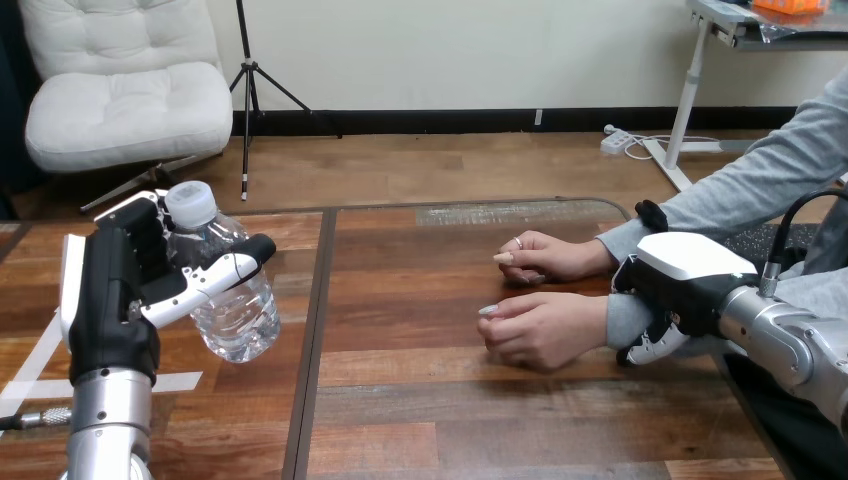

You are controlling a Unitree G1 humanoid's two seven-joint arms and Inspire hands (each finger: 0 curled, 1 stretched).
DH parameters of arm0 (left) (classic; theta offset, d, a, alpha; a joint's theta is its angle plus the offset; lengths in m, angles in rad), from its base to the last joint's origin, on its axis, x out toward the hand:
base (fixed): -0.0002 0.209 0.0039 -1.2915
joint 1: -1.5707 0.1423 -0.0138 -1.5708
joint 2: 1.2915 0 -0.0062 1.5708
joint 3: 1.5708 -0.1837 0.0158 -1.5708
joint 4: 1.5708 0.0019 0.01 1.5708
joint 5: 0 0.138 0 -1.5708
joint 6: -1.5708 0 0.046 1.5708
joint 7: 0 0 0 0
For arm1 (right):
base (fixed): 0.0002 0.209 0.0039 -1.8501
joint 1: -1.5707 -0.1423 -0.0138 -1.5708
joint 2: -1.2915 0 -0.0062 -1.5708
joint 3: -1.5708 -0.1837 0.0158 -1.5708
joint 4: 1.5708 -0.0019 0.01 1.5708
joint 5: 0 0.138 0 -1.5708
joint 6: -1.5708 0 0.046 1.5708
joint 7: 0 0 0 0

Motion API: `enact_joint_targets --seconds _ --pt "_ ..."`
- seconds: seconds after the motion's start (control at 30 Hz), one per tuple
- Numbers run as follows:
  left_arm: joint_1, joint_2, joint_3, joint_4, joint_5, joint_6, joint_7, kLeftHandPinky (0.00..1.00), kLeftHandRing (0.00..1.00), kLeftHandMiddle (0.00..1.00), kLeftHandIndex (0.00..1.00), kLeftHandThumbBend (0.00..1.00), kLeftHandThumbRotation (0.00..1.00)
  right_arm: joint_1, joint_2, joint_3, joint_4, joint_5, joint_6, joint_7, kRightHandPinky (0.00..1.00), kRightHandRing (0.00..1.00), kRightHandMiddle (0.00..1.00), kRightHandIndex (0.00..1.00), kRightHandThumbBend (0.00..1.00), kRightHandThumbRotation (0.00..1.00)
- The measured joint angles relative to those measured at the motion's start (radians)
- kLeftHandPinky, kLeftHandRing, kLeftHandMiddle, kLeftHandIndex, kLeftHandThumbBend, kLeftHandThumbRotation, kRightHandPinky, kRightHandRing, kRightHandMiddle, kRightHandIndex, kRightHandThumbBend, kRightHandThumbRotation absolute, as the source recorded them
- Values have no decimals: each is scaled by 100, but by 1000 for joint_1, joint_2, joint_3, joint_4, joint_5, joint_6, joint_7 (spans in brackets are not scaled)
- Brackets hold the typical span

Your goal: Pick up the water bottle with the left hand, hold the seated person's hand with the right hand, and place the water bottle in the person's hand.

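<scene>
**One bottle held, one wrist clasped**

Nearest us we see two robot hands over one wooden table (450,420). The left hand (125,290) is raised at the left. Its fingers and thumb are wrapped round the single water bottle (235,310), which is held above the tabletop, tilted a little, white cap (190,203) uppermost. At the right, the right hand (685,280) sits on the grey sleeve at the wrist of the person's nearer hand (540,330), its fingers curled under that wrist. We count two hands of the person, both on the table: the nearer loosely curled, the person's farther hand (550,257) just beyond it, close but apart
</scene>
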Motion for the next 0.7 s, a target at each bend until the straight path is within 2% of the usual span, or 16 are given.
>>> enact_joint_targets --seconds 0.33,0.7 --pt "0 0 0 0 0 0 0 28 34 39 39 69 0 0 0 -18 0 5 -9 -4 19 25 32 35 61 0" --pt "0 0 -1 0 0 0 -2 28 34 39 39 68 0 0 -1 -33 0 35 -20 -9 19 25 32 34 62 0"
